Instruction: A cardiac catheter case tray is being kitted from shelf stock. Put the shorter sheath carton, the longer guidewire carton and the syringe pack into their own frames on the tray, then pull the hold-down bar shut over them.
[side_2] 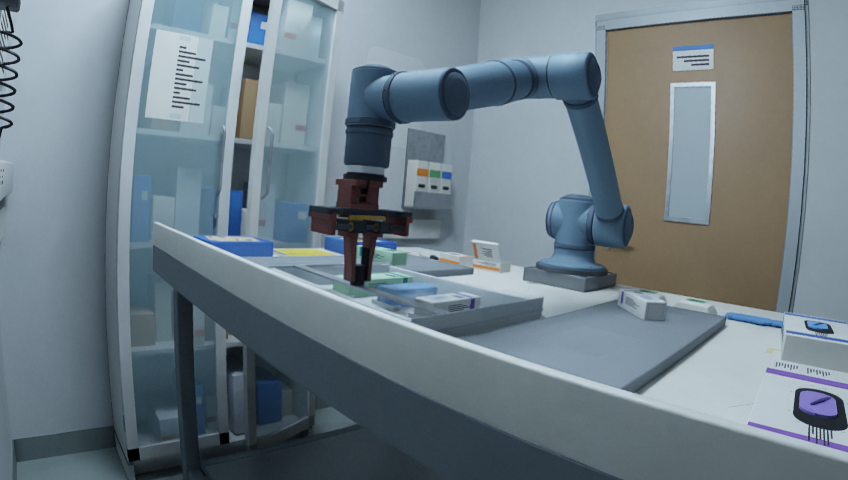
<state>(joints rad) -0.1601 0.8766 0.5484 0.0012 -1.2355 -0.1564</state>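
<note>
A long pale-green carton [375, 281] lies in the tray [416, 297] on the counter, and it is held between the closed fingers of my dark red gripper [361, 275], which points straight down over the carton's left part. Beside it toward the front lie a blue pack [406, 290] and a white carton with a purple end [448, 300], each in the tray. I cannot make out the hold-down bar. Another green carton [388, 256] lies just behind the gripper.
A grey mat [601, 342] lies right of the tray with a white box [641, 304] on its far corner. A glass supply cabinet [226, 178] stands behind the counter's left end. Blue and yellow flat packs [238, 244] lie at the far left. The arm's base [574, 262] stands behind the mat.
</note>
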